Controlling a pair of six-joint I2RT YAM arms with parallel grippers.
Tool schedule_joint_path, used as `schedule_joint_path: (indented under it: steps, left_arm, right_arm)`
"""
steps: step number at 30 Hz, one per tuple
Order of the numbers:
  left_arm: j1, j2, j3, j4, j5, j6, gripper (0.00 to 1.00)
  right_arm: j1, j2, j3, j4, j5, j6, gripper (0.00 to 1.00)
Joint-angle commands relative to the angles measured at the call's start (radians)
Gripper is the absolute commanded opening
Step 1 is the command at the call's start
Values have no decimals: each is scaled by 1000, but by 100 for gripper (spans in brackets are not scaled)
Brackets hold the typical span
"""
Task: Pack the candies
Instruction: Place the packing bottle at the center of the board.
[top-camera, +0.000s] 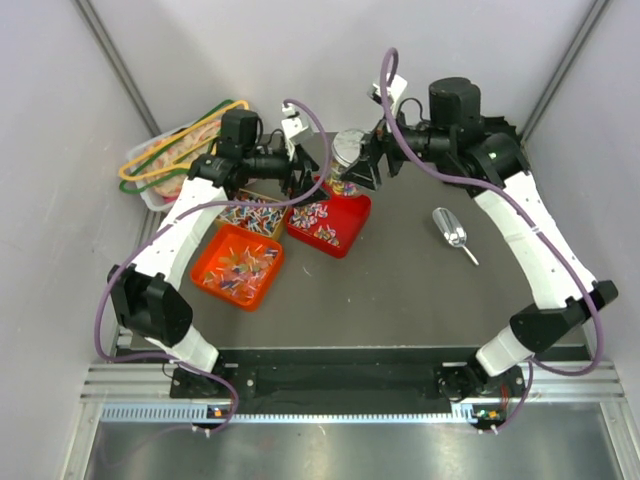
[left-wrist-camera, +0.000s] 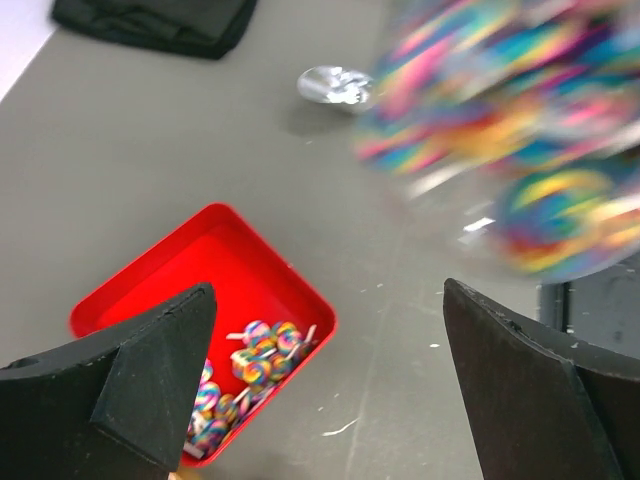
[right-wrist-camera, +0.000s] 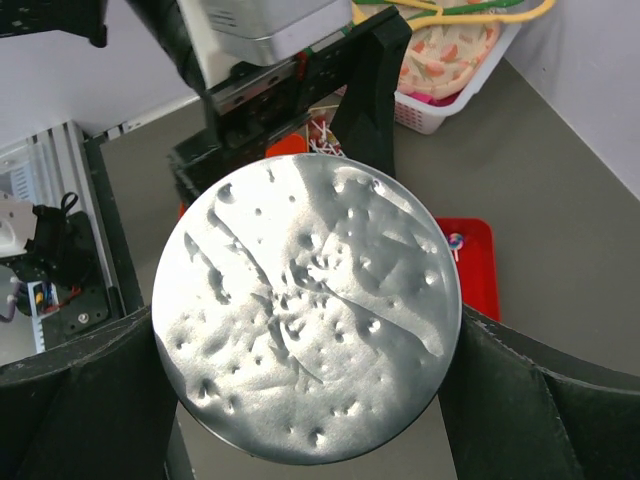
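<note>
Foil-lidded jar (right-wrist-camera: 305, 300) sits clamped in right pincer (right-wrist-camera: 310, 400); left wrist: left pincer (left-wrist-camera: 330, 400) spread apart, candies (left-wrist-camera: 250, 365) in red tray (left-wrist-camera: 200, 260) just below its left finger; top: more candy-filled trays (top-camera: 205, 278) lie behind left pincer, under its arm.

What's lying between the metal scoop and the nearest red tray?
Nothing. In the top view, only bare grey table separates the scoop from the red tray.

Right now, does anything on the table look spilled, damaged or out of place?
The silver top of the jar is dented and creased rather than flat. The candies all seem to sit inside the trays and the jar; none look spilled.
</note>
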Motion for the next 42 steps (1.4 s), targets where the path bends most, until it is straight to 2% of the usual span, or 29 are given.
schedule_joint_path:
  steps: [1,9,19,28,34,42]
  left_arm:
    - [16,-14,-8,9,-65,27,99]
    - [83,-17,-12,95,-169,-51,99]
    - [151,-9,66,102,-318,-82,99]
    - [224,-41,18,125,-325,-91,99]
    - [238,-64,9,129,-341,-81,99]
    - [240,-83,-14,130,-328,-85,99]
  right_arm:
    - [-25,-97,-39,41,-12,-56,5]
    - [-61,-230,-302,-3,40,-210,6]
    - [-68,-281,-706,162,-41,-270,6]
    - [-64,-244,-921,409,-101,-275,7]
    - [-32,-178,-1053,567,-43,-296,9]
    - [-18,-129,-1120,704,19,-274,9]
